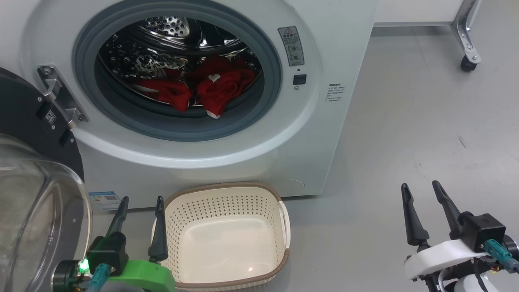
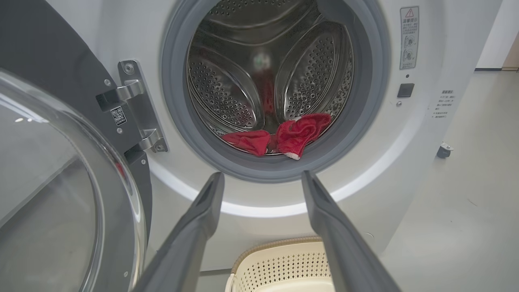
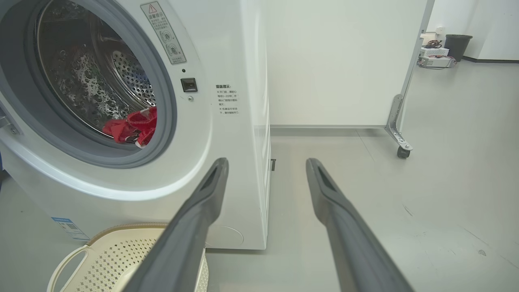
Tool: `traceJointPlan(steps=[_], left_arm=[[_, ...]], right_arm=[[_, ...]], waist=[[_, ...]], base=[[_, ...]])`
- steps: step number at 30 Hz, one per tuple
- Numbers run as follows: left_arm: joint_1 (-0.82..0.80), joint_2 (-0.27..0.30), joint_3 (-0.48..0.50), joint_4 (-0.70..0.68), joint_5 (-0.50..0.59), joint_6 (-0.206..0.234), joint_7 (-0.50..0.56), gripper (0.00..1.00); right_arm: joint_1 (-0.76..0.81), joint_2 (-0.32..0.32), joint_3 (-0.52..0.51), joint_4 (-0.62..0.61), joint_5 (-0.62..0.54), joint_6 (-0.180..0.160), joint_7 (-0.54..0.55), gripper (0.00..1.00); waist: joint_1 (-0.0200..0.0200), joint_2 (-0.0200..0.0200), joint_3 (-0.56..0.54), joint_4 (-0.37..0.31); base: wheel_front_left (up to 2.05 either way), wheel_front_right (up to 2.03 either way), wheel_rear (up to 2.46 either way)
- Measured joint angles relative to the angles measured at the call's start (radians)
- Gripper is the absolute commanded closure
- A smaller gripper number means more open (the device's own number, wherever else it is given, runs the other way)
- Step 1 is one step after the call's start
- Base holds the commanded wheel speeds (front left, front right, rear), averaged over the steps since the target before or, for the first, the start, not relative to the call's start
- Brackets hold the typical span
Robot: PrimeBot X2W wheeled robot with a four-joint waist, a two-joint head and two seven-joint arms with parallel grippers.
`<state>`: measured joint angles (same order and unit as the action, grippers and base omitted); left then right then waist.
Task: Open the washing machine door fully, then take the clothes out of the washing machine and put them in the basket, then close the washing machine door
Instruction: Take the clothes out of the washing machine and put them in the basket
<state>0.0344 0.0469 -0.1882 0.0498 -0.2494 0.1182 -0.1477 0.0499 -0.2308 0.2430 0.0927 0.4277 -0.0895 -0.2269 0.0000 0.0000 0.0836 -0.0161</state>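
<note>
The white washing machine (image 1: 336, 52) stands ahead, its drum mouth uncovered. The washing machine door (image 1: 28, 134) hangs swung out to the left on its hinge, its glass bowl (image 2: 52, 194) bulging toward me. Red clothes (image 1: 202, 87) lie at the front of the steel drum, over the grey gasket; they show too as clothes (image 2: 284, 136) and clothes (image 3: 131, 127). The cream basket (image 1: 227, 192) sits on the floor below the opening with nothing in it. My left gripper (image 1: 142, 200) stands open beside the basket's left rim. My right gripper (image 1: 421, 188) is open over bare floor, right of the machine.
A white panel on a metal bracket with a caster wheel (image 1: 468, 65) stands behind, to the right. A dark bin (image 3: 458, 46) and some boxes sit far off. Grey floor (image 1: 425, 121) stretches right of the machine.
</note>
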Motion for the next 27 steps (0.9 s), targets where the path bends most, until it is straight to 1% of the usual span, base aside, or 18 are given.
traceJointPlan(steps=[6,12,17,24,27], left_arm=[[-0.003,0.0,-0.014,0.002,-0.006,0.0,0.007,0.0],[-0.022,0.0,-0.027,0.021,-0.027,0.0,0.038,0.0],[-0.086,0.0,-0.041,0.042,-0.032,-0.002,0.068,0.0],[-0.193,-0.001,-0.036,0.074,-0.041,-0.02,0.11,0.0],[-0.251,0.002,-0.027,0.085,-0.041,-0.027,0.127,0.0]], right_arm=[[-0.002,-0.001,0.004,-0.006,0.0,0.0,0.0,0.0],[-0.014,-0.007,0.019,-0.021,0.0,0.013,0.002,0.0],[-0.035,-0.015,0.022,-0.035,-0.001,0.021,0.002,0.0],[-0.061,-0.013,0.024,-0.053,-0.001,0.027,0.002,0.0],[-0.074,-0.013,0.03,-0.056,0.0,0.037,0.002,0.0]], waist=[[0.0,0.0,0.015,-0.005],[0.0,0.0,0.043,-0.019],[0.0,0.0,0.077,-0.034],[0.0,0.0,0.14,-0.058],[0.0,0.0,0.171,-0.07]], base=[[0.0,0.0,0.0],[0.0,0.0,0.0],[0.0,0.0,0.0],[0.0,0.0,0.0],[0.0,0.0,0.0]])
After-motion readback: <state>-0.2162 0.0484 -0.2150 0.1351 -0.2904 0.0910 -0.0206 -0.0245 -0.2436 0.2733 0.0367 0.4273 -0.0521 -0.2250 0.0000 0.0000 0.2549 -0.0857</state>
